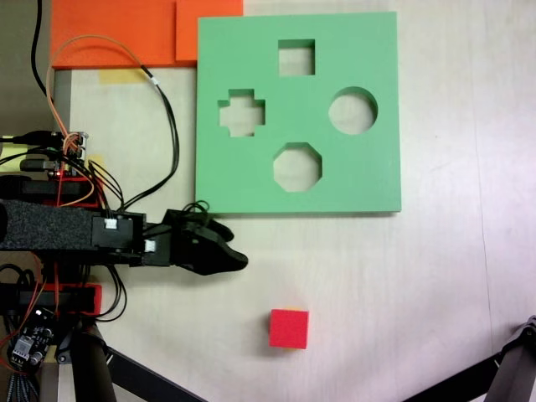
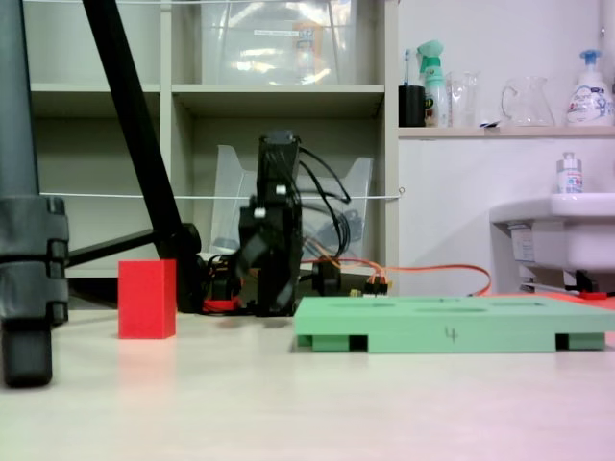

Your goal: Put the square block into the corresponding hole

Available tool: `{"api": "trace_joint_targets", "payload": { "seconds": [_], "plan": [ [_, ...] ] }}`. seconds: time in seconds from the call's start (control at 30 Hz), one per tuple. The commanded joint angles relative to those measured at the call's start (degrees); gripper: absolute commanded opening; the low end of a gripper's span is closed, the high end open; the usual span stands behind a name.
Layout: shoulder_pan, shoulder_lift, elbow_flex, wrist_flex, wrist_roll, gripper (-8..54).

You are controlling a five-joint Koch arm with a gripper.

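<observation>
The red cube [image 1: 289, 328] [image 2: 147, 299] sits alone on the pale table [image 1: 435, 293], well below the green board [image 1: 368, 176] [image 2: 452, 331] in a fixed view from above. The board's square hole [image 1: 296, 58] is empty. The gripper [image 1: 239, 260] hangs up-left of the cube, apart from it; its black jaws overlap, so I cannot tell whether they are parted.

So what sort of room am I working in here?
Probably a lab or workshop corner: open shelving behind the arm, a white sink on the right, and spray bottles on a shelf above.
</observation>
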Motion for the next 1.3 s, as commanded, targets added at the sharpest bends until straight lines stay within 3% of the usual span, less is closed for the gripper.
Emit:
{"api": "trace_joint_targets", "payload": {
  "seconds": [0.0, 0.27, 0.47, 0.6, 0.7, 0.8, 0.87, 0.97, 1.2, 1.27],
  "plan": [
    [-0.44, 3.52, -10.9, 14.77, 11.25, 28.0],
    [1.32, -0.18, -44.74, 42.45, 25.66, 24.7],
    [12.04, -21.18, -78.57, 71.81, 22.24, 23.4],
    [20.3, -26.02, -81.3, 72.69, 15.47, 24.8],
    [24.17, -28.74, -81.65, 73.12, 15.64, 38.7],
    [27.07, -32.17, -81.65, 73.12, 15.73, 40.2],
    [28.74, -34.45, -81.65, 73.04, 15.73, 44.6],
    [29.18, -36.91, -81.83, 72.6, 15.73, 47.7],
    [25.22, -43.07, -82.88, 71.02, 21.01, 48.0],
    [21.97, -45.26, -83.5, 70.14, 22.76, 51.8]
  ]
}}
